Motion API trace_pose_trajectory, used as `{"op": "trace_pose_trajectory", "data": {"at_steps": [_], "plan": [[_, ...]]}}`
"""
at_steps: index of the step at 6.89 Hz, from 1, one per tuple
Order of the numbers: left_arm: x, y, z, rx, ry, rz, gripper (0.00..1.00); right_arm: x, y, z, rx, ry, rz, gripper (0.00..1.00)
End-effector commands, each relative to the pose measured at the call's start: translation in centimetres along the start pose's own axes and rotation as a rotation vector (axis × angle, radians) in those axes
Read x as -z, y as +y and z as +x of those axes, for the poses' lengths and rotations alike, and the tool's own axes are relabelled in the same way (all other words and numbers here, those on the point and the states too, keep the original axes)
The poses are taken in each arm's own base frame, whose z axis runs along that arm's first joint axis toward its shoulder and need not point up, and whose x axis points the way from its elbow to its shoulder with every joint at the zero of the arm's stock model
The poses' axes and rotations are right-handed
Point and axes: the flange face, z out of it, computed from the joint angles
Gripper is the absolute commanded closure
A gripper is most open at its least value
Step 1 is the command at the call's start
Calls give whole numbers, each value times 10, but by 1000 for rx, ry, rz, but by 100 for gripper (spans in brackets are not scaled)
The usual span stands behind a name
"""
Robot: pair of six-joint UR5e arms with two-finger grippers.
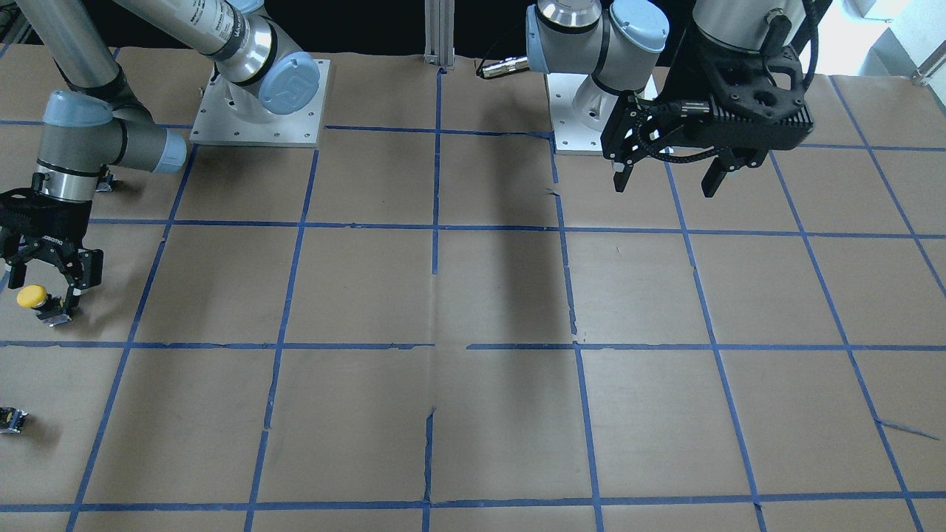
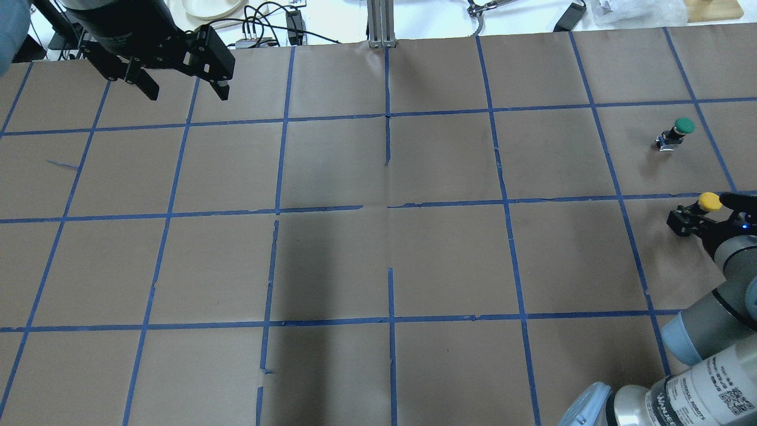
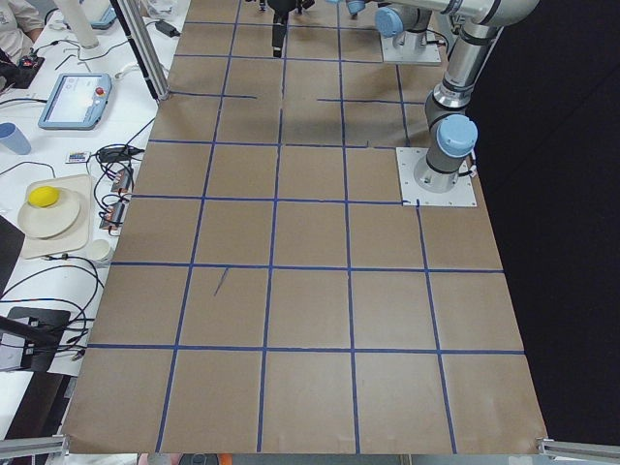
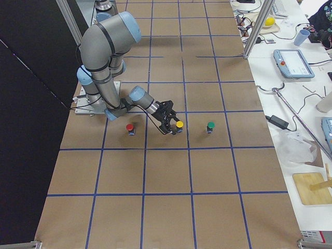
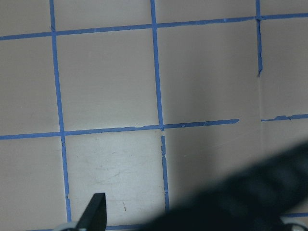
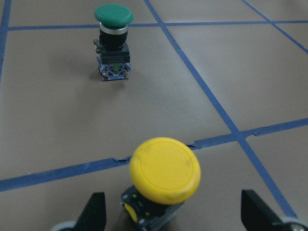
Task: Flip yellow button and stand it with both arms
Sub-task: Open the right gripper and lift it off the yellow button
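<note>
The yellow button [image 6: 165, 173], a yellow mushroom cap on a dark blocky base, sits cap-up on the brown paper at the table's right end [image 2: 708, 202]. My right gripper [image 6: 175, 214] is low around it. Its fingertips [image 6: 94, 211] stand wide on either side, apart from the button, so it is open. The same shows in the front view, gripper [image 1: 41, 292] over button [image 1: 33, 295], and in the exterior right view [image 4: 179, 125]. My left gripper [image 2: 188, 93] hangs open and empty high over the far left [image 1: 665, 185]; one fingertip [image 5: 94, 214] shows in its wrist view.
A green-capped button [image 6: 114, 38] stands upright just beyond the yellow one [image 2: 679, 129]. A red-capped button [image 4: 129, 128] stands on the robot's side of it. Blue tape lines grid the paper. Cables and a plate [image 2: 207, 7] lie past the far edge.
</note>
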Motion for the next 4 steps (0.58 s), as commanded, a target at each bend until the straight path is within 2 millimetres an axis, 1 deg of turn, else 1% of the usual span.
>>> {"op": "trace_pose_trajectory", "data": {"at_steps": [1,2,3,4], "plan": [[0,0,0,0,0,0,0,1,-8,-2,4,-2,-11,0],[0,0,0,0,0,0,0,7,-25,1,-1,-18,-40,0],[0,0,0,0,0,0,0,21,-41,4,-5,-11,-70,0],[0,0,0,0,0,0,0,34,-52,5,-18,-29,-107,0]]}}
